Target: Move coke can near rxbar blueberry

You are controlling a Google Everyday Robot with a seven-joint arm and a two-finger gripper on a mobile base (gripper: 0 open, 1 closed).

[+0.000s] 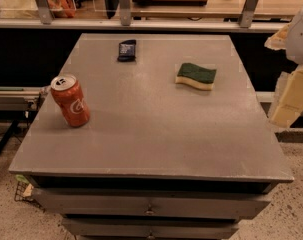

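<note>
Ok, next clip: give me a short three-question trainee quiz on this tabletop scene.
1. True or false: the coke can touches the rxbar blueberry.
2. Which lies nearest the right edge of the table? A) the can B) the sponge C) the bar
3. Fill in: the tool is off the table, beyond its ____ side.
Key: 1 false, they lie well apart; 2 B; 3 right.
</note>
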